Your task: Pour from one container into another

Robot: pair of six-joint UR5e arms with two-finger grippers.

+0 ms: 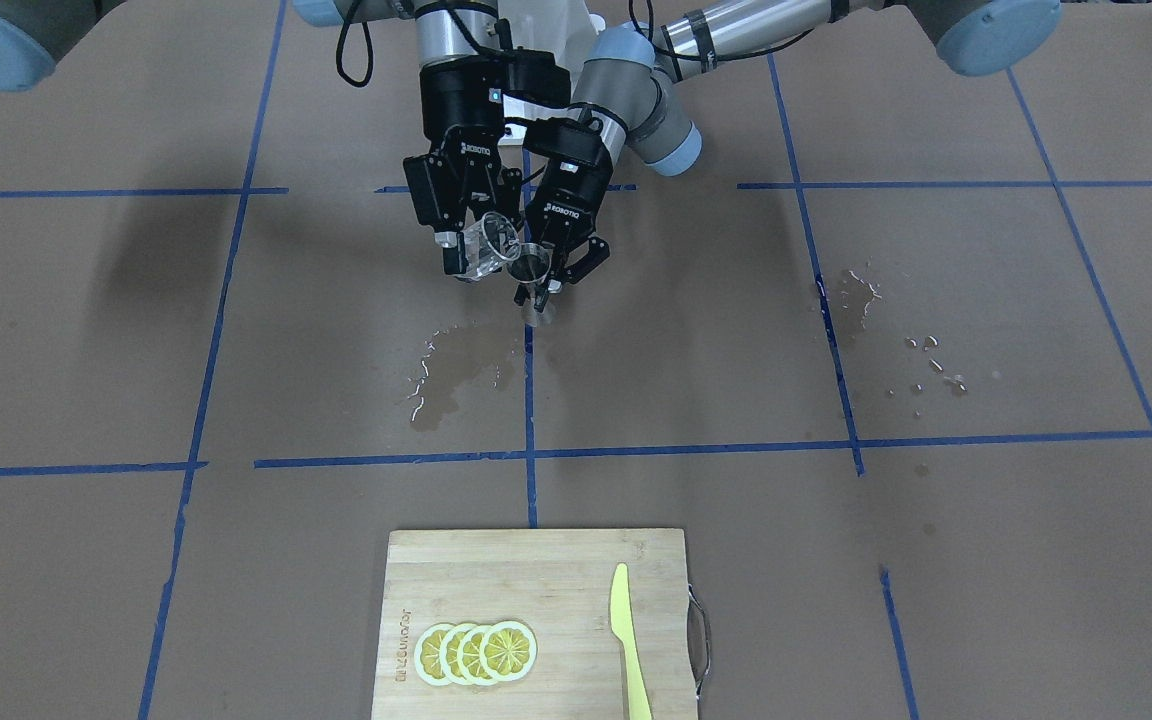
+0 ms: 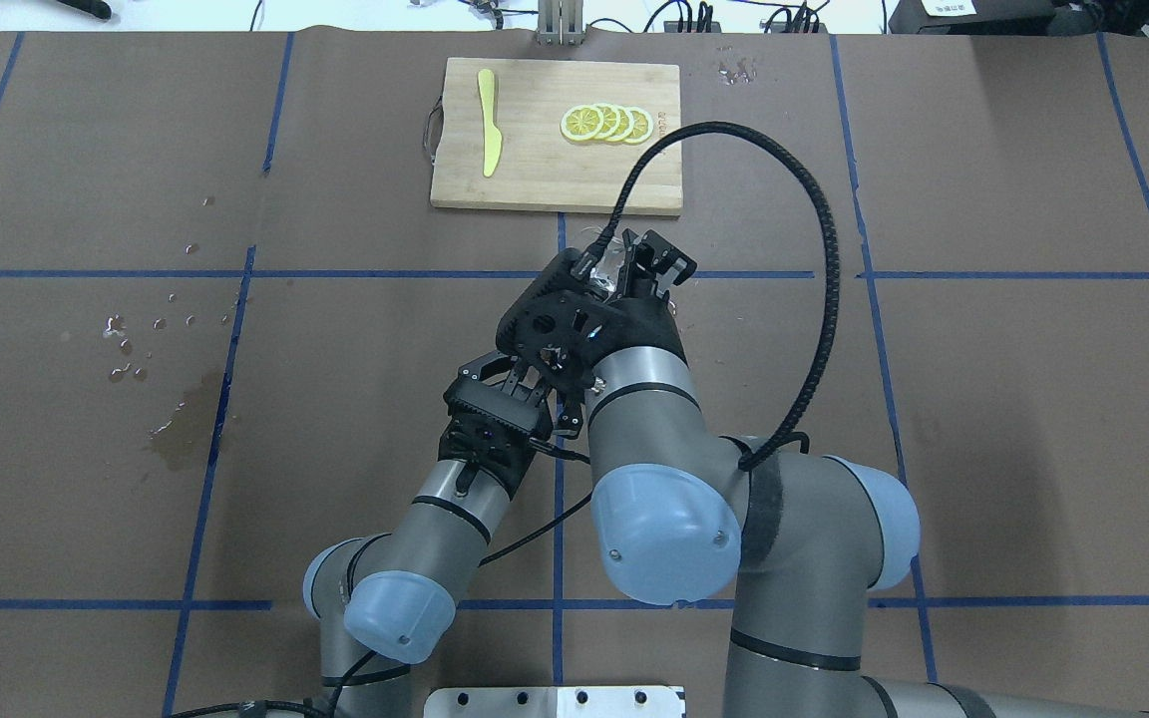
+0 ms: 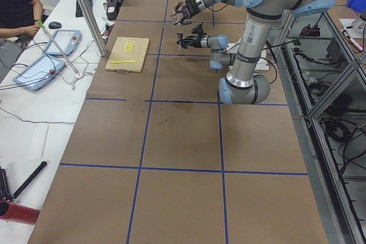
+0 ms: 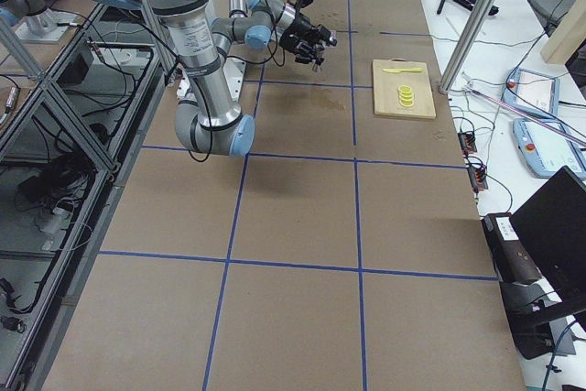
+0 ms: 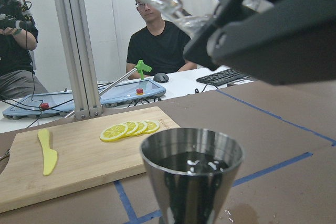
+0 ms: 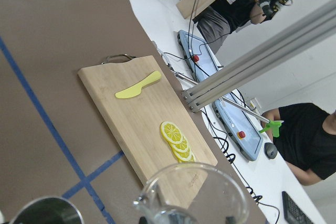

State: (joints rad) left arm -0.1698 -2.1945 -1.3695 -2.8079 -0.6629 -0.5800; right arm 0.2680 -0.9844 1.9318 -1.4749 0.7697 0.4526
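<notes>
The glass cup (image 1: 489,247) is clear, glossy glass. The jigger (image 5: 190,195) is smooth brushed steel with a soft sheen, and the liquid in it is dark and shiny. The right hand (image 1: 477,254) and left hand (image 1: 550,277) have matt black casings. The worktop (image 1: 836,560) is matt brown paper crossed by blue tape (image 1: 696,447), with glistening wet patches (image 1: 456,370). The cutting board (image 1: 536,580) is pale, smooth wood with a metal handle (image 1: 704,640). The knife (image 1: 626,640) is yellow-green plastic.

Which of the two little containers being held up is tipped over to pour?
The clear glass cup, tilted on its side; the steel jigger beside it stands upright with liquid inside.
</notes>
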